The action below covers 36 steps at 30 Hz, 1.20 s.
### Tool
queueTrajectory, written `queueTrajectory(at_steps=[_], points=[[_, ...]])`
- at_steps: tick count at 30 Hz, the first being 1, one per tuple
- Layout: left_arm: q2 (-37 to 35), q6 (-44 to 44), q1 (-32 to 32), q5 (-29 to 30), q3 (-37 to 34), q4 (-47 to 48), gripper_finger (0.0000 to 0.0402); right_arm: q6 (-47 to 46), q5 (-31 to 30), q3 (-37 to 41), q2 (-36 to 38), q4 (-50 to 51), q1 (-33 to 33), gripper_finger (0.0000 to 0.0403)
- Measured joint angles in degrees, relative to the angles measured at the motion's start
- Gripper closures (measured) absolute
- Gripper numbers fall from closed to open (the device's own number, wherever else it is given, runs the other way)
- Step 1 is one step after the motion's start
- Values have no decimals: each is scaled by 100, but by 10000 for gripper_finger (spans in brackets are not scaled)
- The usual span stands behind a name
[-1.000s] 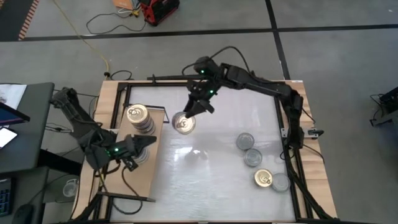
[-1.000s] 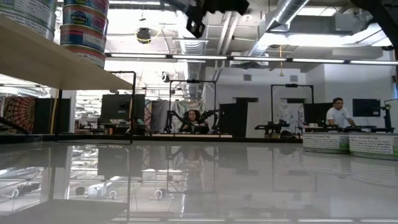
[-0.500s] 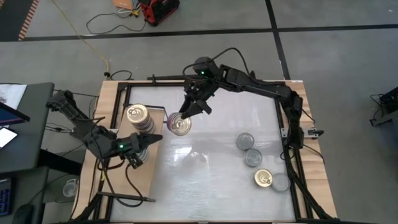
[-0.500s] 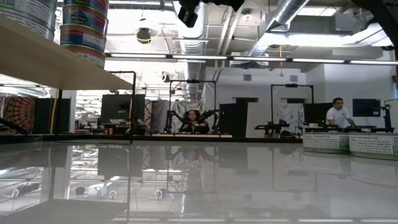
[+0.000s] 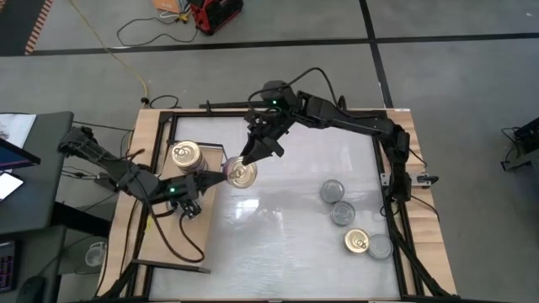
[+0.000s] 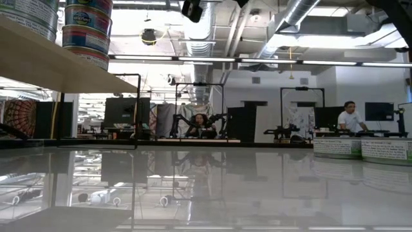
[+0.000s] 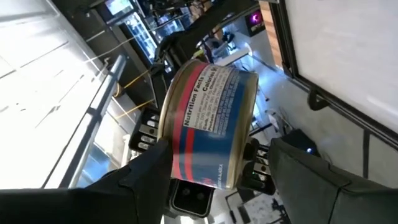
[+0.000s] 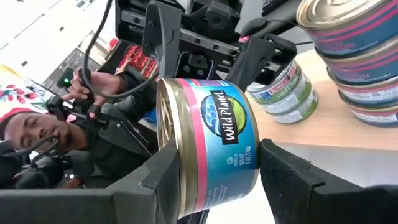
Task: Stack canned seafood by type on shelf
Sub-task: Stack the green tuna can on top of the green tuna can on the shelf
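My right gripper (image 5: 249,162) is shut on a gold-topped tin (image 5: 240,172) with a pink-and-blue label (image 8: 217,143), held in the air just right of the shelf (image 5: 181,240). A stack of gold-topped tins (image 5: 187,156) stands on the shelf's far part. A stack with green labels (image 8: 283,93) stands on its middle. My left gripper (image 5: 200,190) hovers open over that stack. It points at the held tin, which shows beyond its fingers (image 7: 208,124). The high view shows no gap between them. My right gripper pinches the tin between its two fingers, one on the gold-rimmed top (image 8: 166,134) and one on the bottom face (image 8: 256,149). The fingers come nearly level, slanting from the table's far right. The tin is lifted clear, gold top upward and a little tilted.
Three silver-topped tins (image 5: 331,191) (image 5: 342,213) (image 5: 381,246) and a gold-topped one (image 5: 357,241) lie on the white tabletop at the near right. The shelf board (image 6: 58,64) sits raised above the table on a black frame. People sit in the room beyond.
My right gripper has carried the tin toward the table's left edge, closer to the shelf, and slightly up. My left arm has swung and its wrist has rolled, bringing its gripper a little toward the tin. Neither gripper's opening has changed.
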<state>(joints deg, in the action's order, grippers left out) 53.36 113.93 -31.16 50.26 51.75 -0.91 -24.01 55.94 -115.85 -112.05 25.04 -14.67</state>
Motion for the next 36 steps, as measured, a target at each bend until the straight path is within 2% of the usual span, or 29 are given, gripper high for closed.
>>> queueTrajectory(at_steps=[7,17,24,28,33,36], points=[[0,240,157,-489,-2,-78,152,-12,-8,0,0,11,-1,194],[2,-117,162,-487,-7,-445,151,-83,-115,7,-4,-32,-9,194],[31,-192,169,-627,-6,-386,113,-143,-121,7,-2,-163,-29,194],[102,109,252,-651,-6,-358,96,-160,-240,7,-2,-168,-53,194],[111,260,428,-727,-4,-358,102,-303,-327,7,-2,-202,-52,194],[111,248,491,-842,-4,-341,122,-304,-371,7,-2,-186,-42,194]])
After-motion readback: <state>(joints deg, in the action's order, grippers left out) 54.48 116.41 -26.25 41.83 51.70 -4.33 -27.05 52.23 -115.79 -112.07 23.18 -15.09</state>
